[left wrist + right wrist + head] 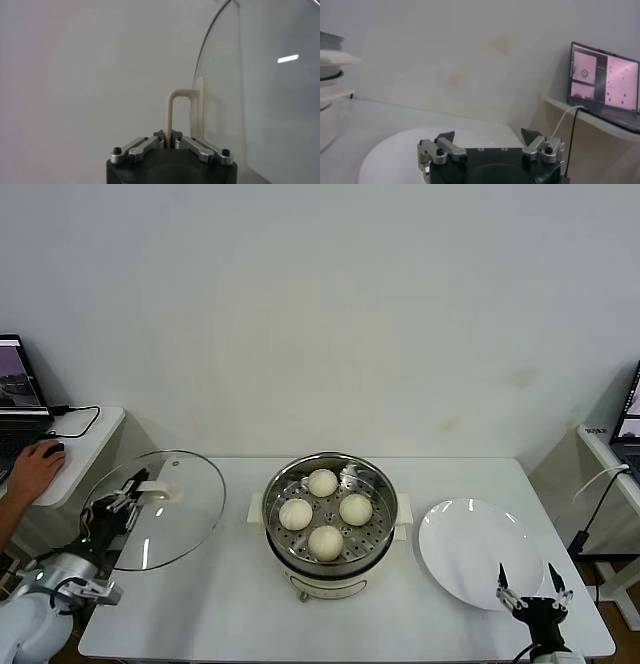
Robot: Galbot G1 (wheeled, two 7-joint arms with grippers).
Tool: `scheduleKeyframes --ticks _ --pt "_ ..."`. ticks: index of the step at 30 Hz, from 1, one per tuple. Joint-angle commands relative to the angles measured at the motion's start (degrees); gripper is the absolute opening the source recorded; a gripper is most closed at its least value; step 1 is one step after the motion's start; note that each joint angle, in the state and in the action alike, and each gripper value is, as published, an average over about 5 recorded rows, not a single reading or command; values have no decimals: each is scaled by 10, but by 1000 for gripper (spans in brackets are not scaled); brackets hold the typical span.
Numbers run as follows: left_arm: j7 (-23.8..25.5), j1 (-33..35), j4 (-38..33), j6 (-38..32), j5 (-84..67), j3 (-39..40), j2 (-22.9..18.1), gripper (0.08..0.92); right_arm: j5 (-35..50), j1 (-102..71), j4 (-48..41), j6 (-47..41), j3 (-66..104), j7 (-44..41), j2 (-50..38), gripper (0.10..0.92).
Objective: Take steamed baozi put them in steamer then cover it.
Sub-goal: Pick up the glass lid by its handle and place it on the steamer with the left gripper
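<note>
Overhead, round glass cover (160,509), tilted.

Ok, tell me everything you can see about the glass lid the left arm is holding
The round clear glass lid has a thin metal rim and a cream-white bar handle at its centre. It is off the shiny steel steamer pot, held tilted in the air over the white table's left end. The left gripper has its jaws shut on the handle; nothing else touches the lid. Through the glass the table shows plainly.
</note>
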Motion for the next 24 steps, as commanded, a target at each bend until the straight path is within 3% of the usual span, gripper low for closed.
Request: scheduleKeyframes --ticks 1,14,24 --pt "49 -53 -104 106 -12 120 25 151 -6 0 -1 1 -1 0 5 823" --pt "91 -195 -94 192 63 325 -51 151 -39 2 -15 10 -16 3 28 823" --pt "132 -266 -52 220 123 404 -129 151 -59 1 -23 20 -19 7 36 823"
